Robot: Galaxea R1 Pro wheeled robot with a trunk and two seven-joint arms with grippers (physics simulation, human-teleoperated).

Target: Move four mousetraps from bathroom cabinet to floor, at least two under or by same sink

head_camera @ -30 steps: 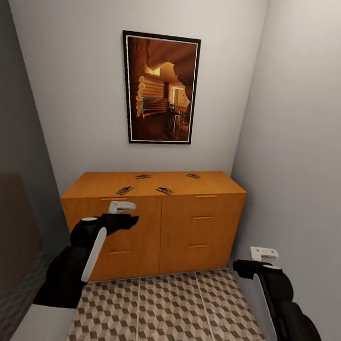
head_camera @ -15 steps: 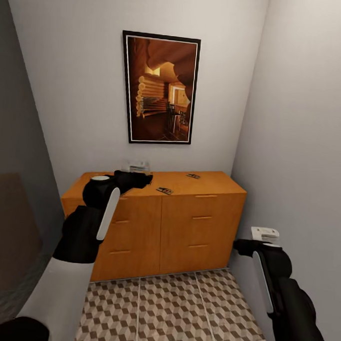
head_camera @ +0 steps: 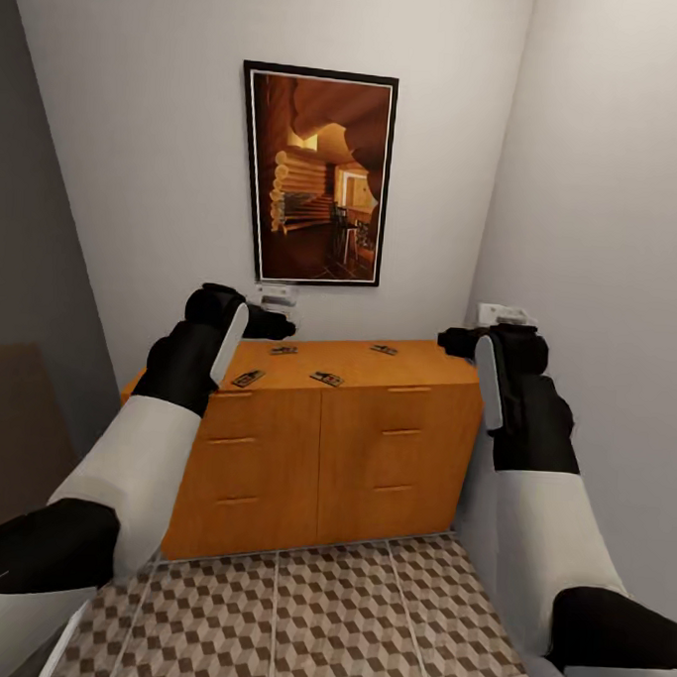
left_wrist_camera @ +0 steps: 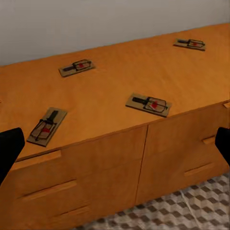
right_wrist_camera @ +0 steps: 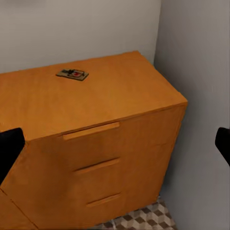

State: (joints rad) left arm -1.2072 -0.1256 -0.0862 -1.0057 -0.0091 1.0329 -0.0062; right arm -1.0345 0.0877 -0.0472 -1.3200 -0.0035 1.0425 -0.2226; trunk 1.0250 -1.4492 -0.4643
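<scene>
**Both arms raised at the cabinet, four traps on top**

Nearest: the bathroom floor, cube-patterned tiles with pale grout, runs up to the base of the cabinet. The cabinet is orange-brown, with bar-handled drawer fronts, and stands against the far wall in the right corner.

Arms: both are lifted to about the level of the cabinet top. The left gripper is over the left part of the top, clear of the surface. The right gripper is beside the right end of the cabinet, close to the right wall. In each wrist view the dark fingertips sit at opposite edges of the picture, so both claws are spread wide and hold nothing.

Cabinet top, near to far (all traps lie flat, well apart from one another):
- near-left mousetrap, close to the front edge
- near-centre mousetrap, also near the front edge
- far-left mousetrap, toward the wall
- far-right mousetrap

Far wall: a framed picture hangs above the cabinet.
</scene>
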